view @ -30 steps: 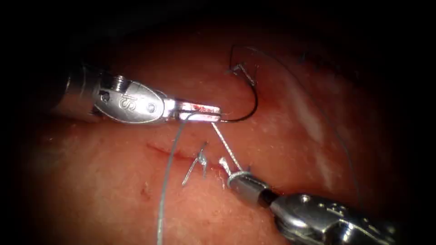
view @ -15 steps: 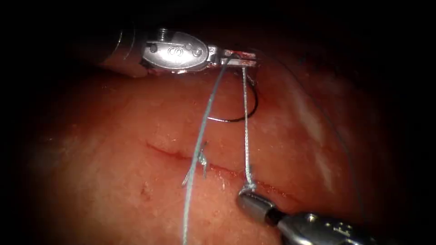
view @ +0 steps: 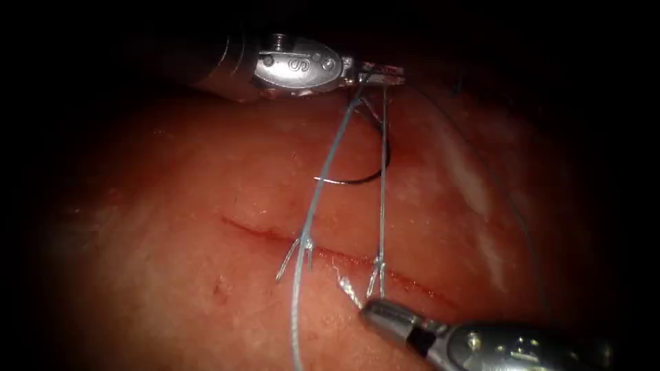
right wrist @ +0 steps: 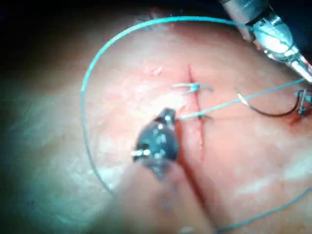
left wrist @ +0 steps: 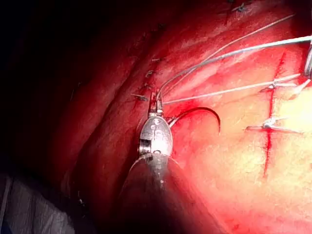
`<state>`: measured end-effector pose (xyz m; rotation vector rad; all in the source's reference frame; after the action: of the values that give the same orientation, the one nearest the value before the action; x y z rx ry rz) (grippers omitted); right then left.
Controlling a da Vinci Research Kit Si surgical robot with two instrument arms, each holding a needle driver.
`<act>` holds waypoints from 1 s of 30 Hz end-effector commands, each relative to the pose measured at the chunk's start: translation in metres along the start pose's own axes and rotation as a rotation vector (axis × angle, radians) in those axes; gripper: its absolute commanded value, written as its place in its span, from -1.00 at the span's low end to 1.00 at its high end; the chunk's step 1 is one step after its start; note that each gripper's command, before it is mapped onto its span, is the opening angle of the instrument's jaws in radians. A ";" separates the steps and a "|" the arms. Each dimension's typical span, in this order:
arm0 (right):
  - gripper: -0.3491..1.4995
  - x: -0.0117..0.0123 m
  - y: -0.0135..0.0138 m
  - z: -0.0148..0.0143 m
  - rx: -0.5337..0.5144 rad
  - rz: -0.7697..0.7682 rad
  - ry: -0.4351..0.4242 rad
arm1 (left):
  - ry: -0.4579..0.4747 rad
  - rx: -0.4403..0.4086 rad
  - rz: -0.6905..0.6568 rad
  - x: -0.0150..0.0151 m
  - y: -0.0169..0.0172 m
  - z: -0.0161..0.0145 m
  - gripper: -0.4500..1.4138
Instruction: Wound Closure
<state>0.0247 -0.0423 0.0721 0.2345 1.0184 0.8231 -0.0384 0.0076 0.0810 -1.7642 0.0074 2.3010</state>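
The left tool [view: 390,75] is at the far side of the tissue [view: 172,288] with its jaws shut on the thread [view: 382,172]. One strand runs taut from them straight down to a knot [view: 377,266] on the cut [view: 254,231]. My right tool [view: 369,310] sits just near of that knot, jaws shut on the short thread tail [view: 348,289]. The curved needle [view: 364,177] lies free on the tissue beyond the cut, held by neither tool. In the left wrist view the left tool [left wrist: 157,101] is beside the needle [left wrist: 207,112]. The right wrist view shows the right tool [right wrist: 165,118] at the cut [right wrist: 199,134].
An older stitch [view: 302,246] with cut ends sits on the cut to the left of the knot. A second long strand [view: 297,309] passes over it toward the near edge. Another stitch [view: 368,106] lies far off by the needle's upper end. Loose thread [view: 512,206] curves at the right.
The left tool rose away from the cut, drawing the thread taut. The loop slid off the right tool's jaws and came down onto the cut as a knot. The needle stayed put.
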 end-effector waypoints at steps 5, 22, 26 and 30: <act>-1.00 -0.0006 -0.0001 0.0009 0.007 -0.004 0.014 | -0.015 -0.001 0.014 -0.0013 -0.0005 0.0011 -1.00; -1.00 -0.0021 -0.0017 0.0011 0.072 -0.045 0.009 | -0.039 0.021 0.022 -0.0022 -0.0010 0.0009 -1.00; -1.00 -0.0016 -0.0016 0.0012 0.024 -0.038 0.044 | -0.039 0.021 0.020 -0.0019 -0.0005 0.0008 -1.00; 0.22 -0.0009 -0.0018 0.0008 0.014 -0.147 0.096 | -0.028 0.007 0.010 -0.0008 0.0001 0.0004 -1.00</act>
<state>0.0254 -0.0440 0.0715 0.0977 1.1366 0.6230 -0.0380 0.0067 0.0805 -1.7287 0.0074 2.3253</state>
